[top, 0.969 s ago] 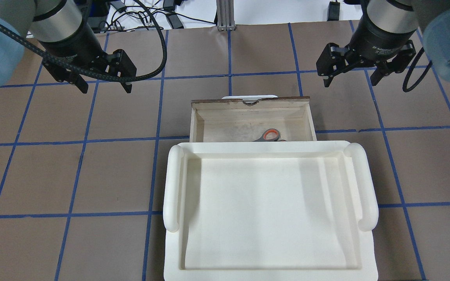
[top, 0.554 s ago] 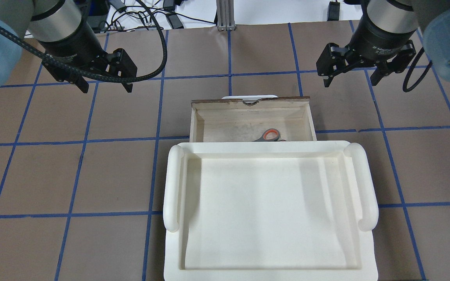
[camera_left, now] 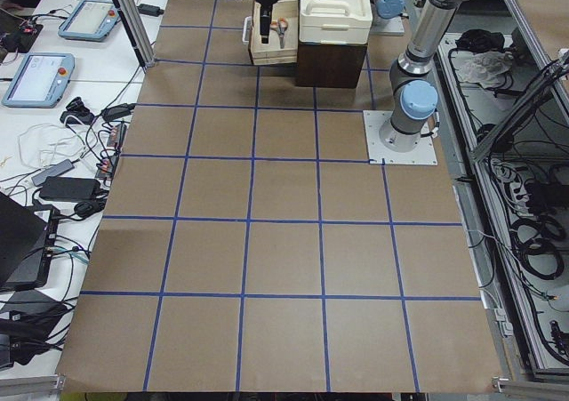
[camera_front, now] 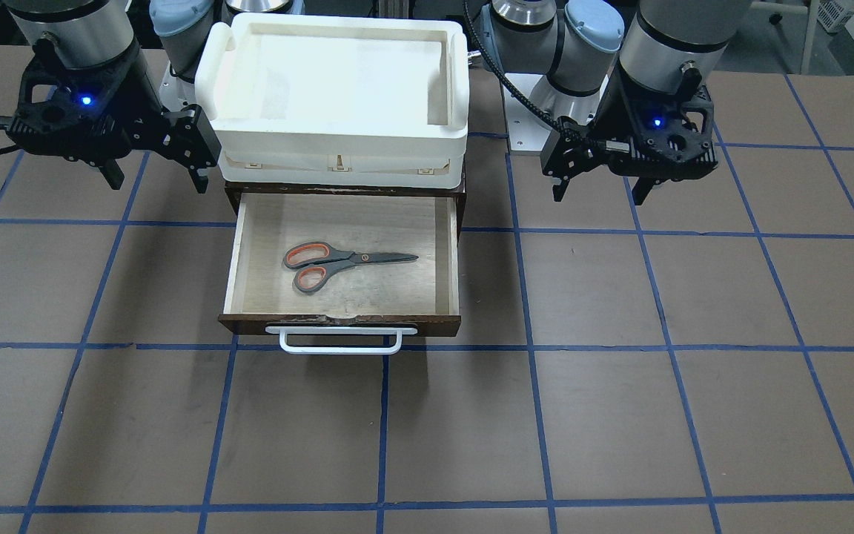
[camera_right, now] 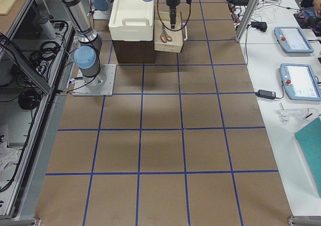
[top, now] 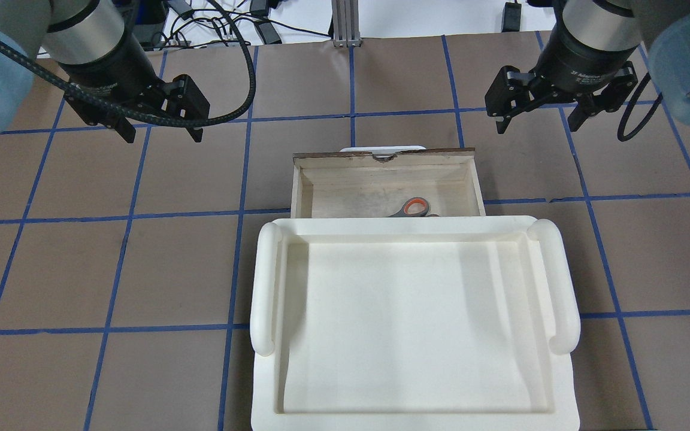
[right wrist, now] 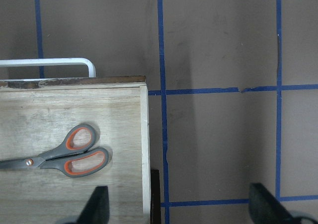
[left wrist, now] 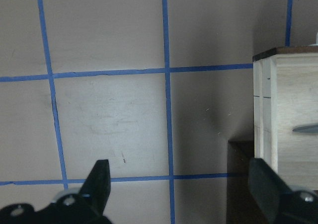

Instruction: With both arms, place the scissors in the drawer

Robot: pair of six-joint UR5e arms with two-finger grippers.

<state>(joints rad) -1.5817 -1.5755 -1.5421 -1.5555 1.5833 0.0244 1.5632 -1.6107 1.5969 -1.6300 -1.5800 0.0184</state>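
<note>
On the robot's left, the left fingers (left wrist: 101,182) hang spread wide with nothing between them, above bare table (camera_front: 620,371) just off the drawer's side. In the middle the drawer (camera_front: 338,324) stands pulled open under the white tray (top: 261,287), and the scissors (camera_front: 345,261) lie flat on its pale floor, near the centre. They look light and stiff to me, with slick metal blades. Lying so low, I reckon they are best pinched across the plastic loops or just behind the pivot. The blades are dark grey and shut, pointing toward the robot's left. The grey loops are lined in orange and sit nearer the right wall. On the right, the right fingers (right wrist: 97,206) are spread apart too and hold nothing, beside that corner of the drawer.
</note>
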